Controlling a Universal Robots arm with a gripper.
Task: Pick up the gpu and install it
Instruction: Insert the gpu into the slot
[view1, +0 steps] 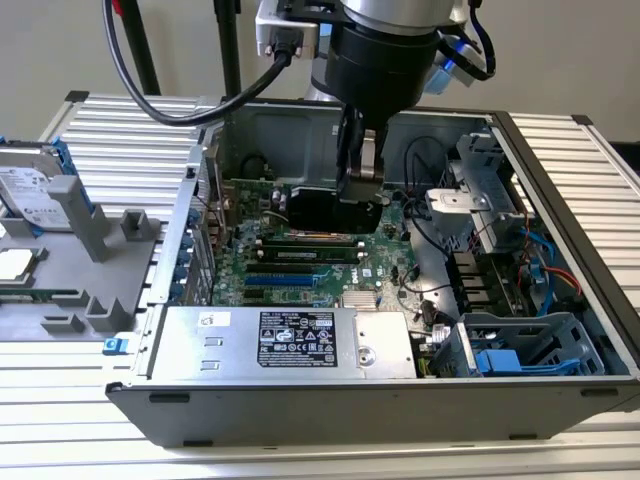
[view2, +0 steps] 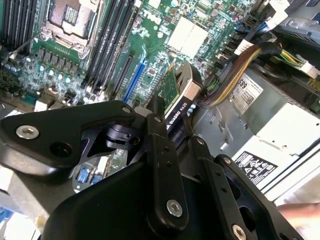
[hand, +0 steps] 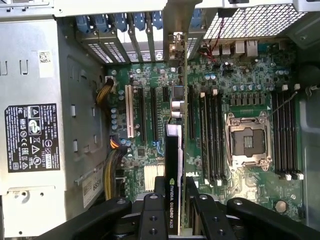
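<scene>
The gripper hangs inside the open computer case, clamped on the gpu, which stands on edge between its fingers. Directly beneath the gripper lies the motherboard, the card poised above the expansion slots, with the power supply off to one side.

Exterior view overlooks the case; both wrist views face the motherboard closely.
</scene>
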